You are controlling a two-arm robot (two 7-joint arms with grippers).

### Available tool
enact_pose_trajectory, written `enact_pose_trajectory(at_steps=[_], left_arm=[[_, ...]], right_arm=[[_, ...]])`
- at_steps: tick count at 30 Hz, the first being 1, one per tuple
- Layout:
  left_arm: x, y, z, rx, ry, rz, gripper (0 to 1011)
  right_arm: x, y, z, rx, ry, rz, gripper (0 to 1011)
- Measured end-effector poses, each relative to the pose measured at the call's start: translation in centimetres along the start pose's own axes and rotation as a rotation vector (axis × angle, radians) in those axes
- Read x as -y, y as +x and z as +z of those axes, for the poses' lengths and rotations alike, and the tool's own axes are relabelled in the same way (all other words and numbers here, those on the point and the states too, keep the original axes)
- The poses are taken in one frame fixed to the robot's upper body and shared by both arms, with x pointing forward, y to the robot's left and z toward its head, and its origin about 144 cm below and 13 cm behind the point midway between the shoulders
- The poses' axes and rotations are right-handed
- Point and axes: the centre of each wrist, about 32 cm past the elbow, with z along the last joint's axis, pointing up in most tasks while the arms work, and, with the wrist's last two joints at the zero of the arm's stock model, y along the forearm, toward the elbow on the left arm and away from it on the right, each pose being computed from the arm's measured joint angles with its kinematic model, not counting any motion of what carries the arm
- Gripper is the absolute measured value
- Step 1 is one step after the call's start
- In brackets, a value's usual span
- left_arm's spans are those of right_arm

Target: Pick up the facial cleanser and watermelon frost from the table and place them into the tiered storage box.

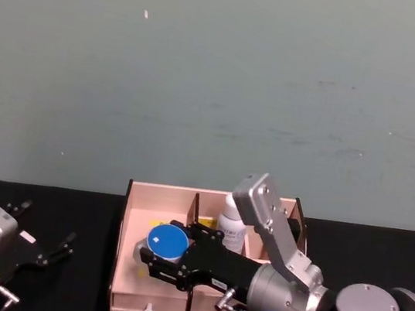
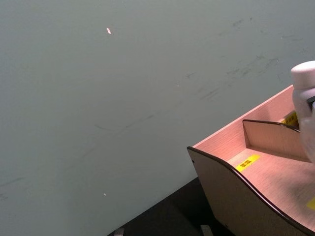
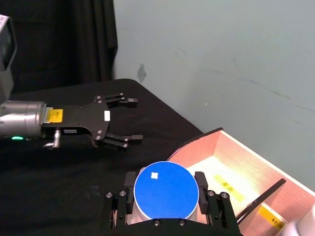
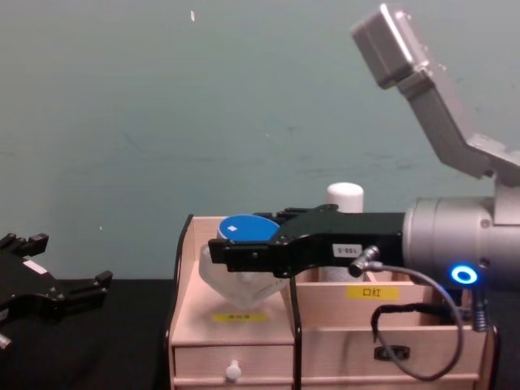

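Box (image 1: 130, 218) is sitting on the black table (image 1: 75, 280), a bit right of centre. Going left to right:

Far left, the left gripper (image 1: 47, 224) is hovering over bare table. Its fingers are spread wide with nothing between them, and it's sitting well apart from the box. The right wrist view is showing the same thing, left gripper (image 3: 134, 120) splayed and empty.

Next up is the box's left compartment, and that's where the jar (image 1: 166, 241) is hanging. It's got a blue lid and a clear body. In the chest view the jar (image 4: 244, 272) is dipping down inside the left side wall, just above a yellow label (image 4: 240, 317). Can't tell if it's touching the floor of the compartment.

The right gripper (image 1: 156, 246) is reaching in from the right across the box (image 4: 203, 351). Its fingers (image 3: 129, 180) are clamping the jar (image 3: 166, 189) on both sides just under the lid.

Right of that, a white bottle (image 1: 233, 223) is standing upright in a back compartment, partly behind the right arm. From the chest, the bottle (image 4: 344, 197) is poking its cap up over the gripper.
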Motion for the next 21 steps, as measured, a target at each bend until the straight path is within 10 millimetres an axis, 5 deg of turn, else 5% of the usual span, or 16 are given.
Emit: enact_pose_trajectory(at_steps=[21], left_arm=[[0.0,0.0,0.0,0.0,0.0,0.0,1001]], right_arm=[[-3.0,-0.4,0.0,-0.041,-0.031,-0.071,735]])
